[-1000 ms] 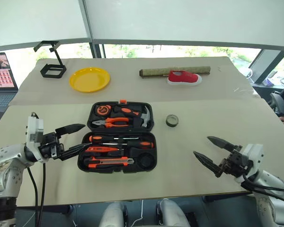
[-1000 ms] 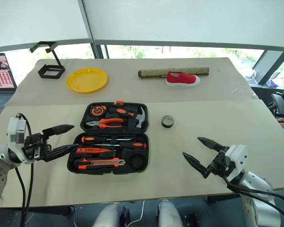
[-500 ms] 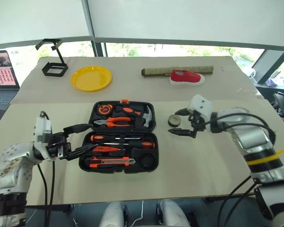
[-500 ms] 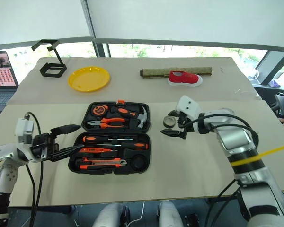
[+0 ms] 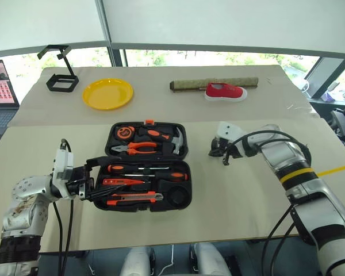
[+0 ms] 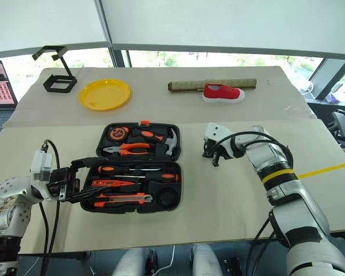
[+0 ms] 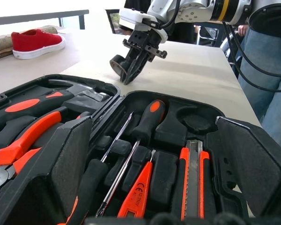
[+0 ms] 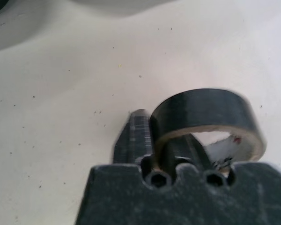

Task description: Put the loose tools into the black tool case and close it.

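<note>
Black tape (image 8: 203, 117) now sits pinched in the right gripper (image 5: 223, 154) — jaws open a second ago — so the round slot in the case (image 5: 146, 172) is next; left gripper (image 5: 103, 178) gapes wide.

Your desk (image 5: 161, 227): pale beige sheet over whole top. Black tool case (image 5: 145, 167) lies open near middle. Far left corner holds black wire stand (image 5: 60, 75), yellow plate (image 5: 108, 94) just beside it. Far side right of centre: long brown bar (image 5: 214, 84), red shoe (image 5: 225, 92) touching its front. Roll of tape (image 7: 118, 63) sits right of case, pinched on edge by right claw (image 5: 218, 153).
</note>
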Motion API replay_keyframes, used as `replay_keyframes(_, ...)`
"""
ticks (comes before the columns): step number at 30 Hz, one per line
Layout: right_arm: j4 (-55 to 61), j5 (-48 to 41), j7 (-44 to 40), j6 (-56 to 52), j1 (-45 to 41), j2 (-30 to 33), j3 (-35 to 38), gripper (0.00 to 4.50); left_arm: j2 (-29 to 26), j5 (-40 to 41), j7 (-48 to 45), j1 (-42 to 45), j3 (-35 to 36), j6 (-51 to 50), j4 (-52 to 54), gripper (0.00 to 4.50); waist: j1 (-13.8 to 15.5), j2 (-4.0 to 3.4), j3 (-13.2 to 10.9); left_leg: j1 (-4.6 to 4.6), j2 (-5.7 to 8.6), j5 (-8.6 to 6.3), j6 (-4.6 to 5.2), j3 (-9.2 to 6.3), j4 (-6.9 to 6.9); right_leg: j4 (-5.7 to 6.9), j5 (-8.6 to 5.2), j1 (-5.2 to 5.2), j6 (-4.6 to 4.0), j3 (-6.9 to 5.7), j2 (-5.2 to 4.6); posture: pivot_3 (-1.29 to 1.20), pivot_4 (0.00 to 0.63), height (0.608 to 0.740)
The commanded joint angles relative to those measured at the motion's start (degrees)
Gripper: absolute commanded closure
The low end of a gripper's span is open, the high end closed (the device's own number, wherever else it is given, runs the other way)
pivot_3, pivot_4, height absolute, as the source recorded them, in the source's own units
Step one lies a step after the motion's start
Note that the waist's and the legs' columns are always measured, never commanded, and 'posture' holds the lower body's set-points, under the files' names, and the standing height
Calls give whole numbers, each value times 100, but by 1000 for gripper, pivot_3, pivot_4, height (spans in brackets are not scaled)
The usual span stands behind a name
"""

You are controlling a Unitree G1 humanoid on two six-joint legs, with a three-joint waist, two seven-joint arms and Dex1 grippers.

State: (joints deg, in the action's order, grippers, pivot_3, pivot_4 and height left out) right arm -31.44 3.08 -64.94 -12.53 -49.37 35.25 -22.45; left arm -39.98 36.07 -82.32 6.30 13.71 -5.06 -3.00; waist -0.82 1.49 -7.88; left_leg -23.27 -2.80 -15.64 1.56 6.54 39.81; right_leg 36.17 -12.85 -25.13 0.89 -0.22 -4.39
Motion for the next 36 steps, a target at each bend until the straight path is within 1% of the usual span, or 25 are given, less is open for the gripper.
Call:
replay_keyframes(1, 1238, -899, -1083, -43, 148, 142, 371, 4473, -164, 59, -138, -136, 202, 114, 178, 0, 2, 0, 0, -1, 0, 0, 0, -1, -1, 0, 0, -1, 0, 0, 1, 0, 150, 740)
replay_keyframes(3, 2368, -1625, -1601, -864, 313, 184, 471, 4473, -272, 43, -241, -263, 269, 164, 215, 0, -7, -1, -1, -2, -5, -1, 1, -9, -4, -2, 0, -4, 0, 0, 2, 0, 150, 740)
replay_keyframes(5, 3386, -2174, -1634, -2084, 391, 194, 390, 4473, -406, -9, -380, -441, 330, 254, 209, 0, -24, -3, -2, 0, -12, -1, 2, -21, -4, 1, 0, -7, -1, 1, 3, 0, 150, 740)
replay_keyframes(8, 4312, -2485, -1540, -3142, 531, 260, 93, 4473, -519, -37, -467, -645, 376, 348, 201, 0, 1, -3, -2, 7, -16, -2, 2, -24, -4, 3, 1, -3, -4, -1, -2, 0, 150, 740)
replay_keyframes(10, 4620, -2477, -1327, -3548, 642, 198, -167, 4473, -534, -23, -464, -776, 415, 374, 217, 0, 22, 0, 0, 7, -15, -3, 3, -25, -3, 2, 1, 0, -4, -5, -8, 0, 150, 740)
replay_keyframes(14, 4696, -2055, -987, -3651, 798, 254, -763, 4473, -521, 27, -428, -1068, 465, 377, 430, 0, 56, 0, 0, 4, -6, -4, 5, -28, 1, 2, 3, 1, -4, -17, -22, 0, 150, 740)
replay_keyframes(20, 4722, -1866, -877, -3837, 723, 381, -1115, 4473, -467, 230, -482, -1270, 600, 443, 693, 0, 47, 0, 0, 3, -4, -3, 3, -26, 4, 3, 6, 0, -8, -18, -10, 0, 150, 740)
replay_keyframes(23, 4723, -1709, -861, -3972, 675, 515, -1422, 4473, -633, -23, -805, -1379, 539, 774, 599, 0, 48, 0, 0, 5, -5, -3, 3, -24, 3, 2, 6, 1, -9, -19, -9, 0, 150, 740)
replay_keyframes(30, 4675, -1702, -847, -4251, 530, 569, -1653, 4473, -579, -163, -777, -1309, 422, 950, 491, 0, 128, 12, 8, 9, -5, -3, 3, -22, 8, -3, 6, 13, -8, -30, -14, 0, 150, 740)
replay_keyframes(31, 4680, -1674, -868, -4227, 511, 597, -1696, 3687, -559, -185, -771, -1321, 400, 977, 490, 0, 132, 12, 8, 9, -5, -3, 3, -23, 8, -3, 6, 14, -8, -30, -14, 0, 150, 740)
replay_keyframes(32, 4683, -1675, -875, -4243, 469, 589, -1724, 3513, -539, -204, -765, -1322, 381, 1003, 476, 0, 138, 12, 8, 9, -5, -3, 2, -23, 8, -3, 6, 14, -9, -31, -14, 0, 150, 740)
replay_keyframes(34, 4685, -1672, -916, -4252, 371, 561, -1771, 2737, -505, -243, -752, -1296, 337, 1058, 420, 0, 139, 11, 7, 7, -4, -3, 3, -22, 9, -2, 6, 12, -9, -32, -15, 0, 150, 740)
replay_keyframes(36, 4690, -1683, -982, -4248, 279, 543, -1818, 2116, -484, -276, -748, -1261, 309, 1117, 343, 0, 138, 11, 7, 5, -4, -3, 3, -22, 8, -3, 6, 10, -9, -33, -13, 0, 150, 740)
